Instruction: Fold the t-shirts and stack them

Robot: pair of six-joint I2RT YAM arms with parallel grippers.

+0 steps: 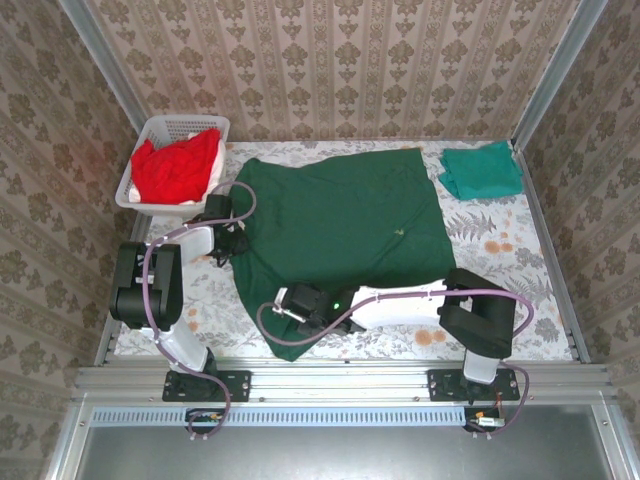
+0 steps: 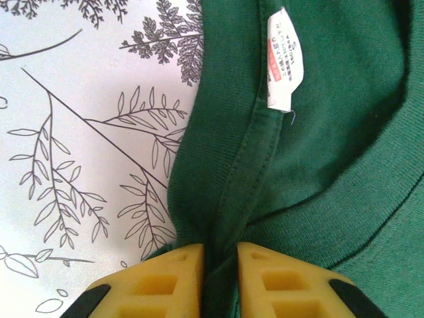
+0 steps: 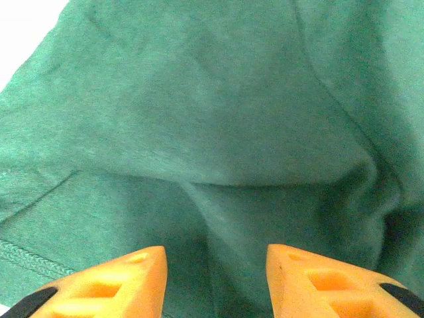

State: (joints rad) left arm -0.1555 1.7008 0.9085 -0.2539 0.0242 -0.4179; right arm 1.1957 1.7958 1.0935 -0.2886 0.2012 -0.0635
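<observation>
Large dark forest-green cloth t-shirt (image 1: 340, 225) lies spread over the middle of the leaf-printed worktop (image 1: 505, 245); its near-left corner is rumpled.

Smaller teal-green cloth t-shirt (image 1: 482, 172) lies folded off the green shirt's far-right corner, apart from it; white slotted plastic basket (image 1: 190, 122) stands just off its far-left corner, with bright red cloth t-shirts (image 1: 175, 168) heaped inside and spilling over the rim.

Left claw (image 2: 220, 255) is at the green shirt's left edge; its yellow fingers (image 2: 165, 281) are pinched almost together on the ribbed collar seam, with cloth bunched between them; a white sewn label (image 2: 283, 59) sits inside the neck just beyond the grip.

Right claw (image 3: 215, 255) is low over the green shirt's near-left corner; its orange fingers (image 3: 112, 285) stand clearly apart; cloth lies folded in the gap between them; nothing is clamped.
</observation>
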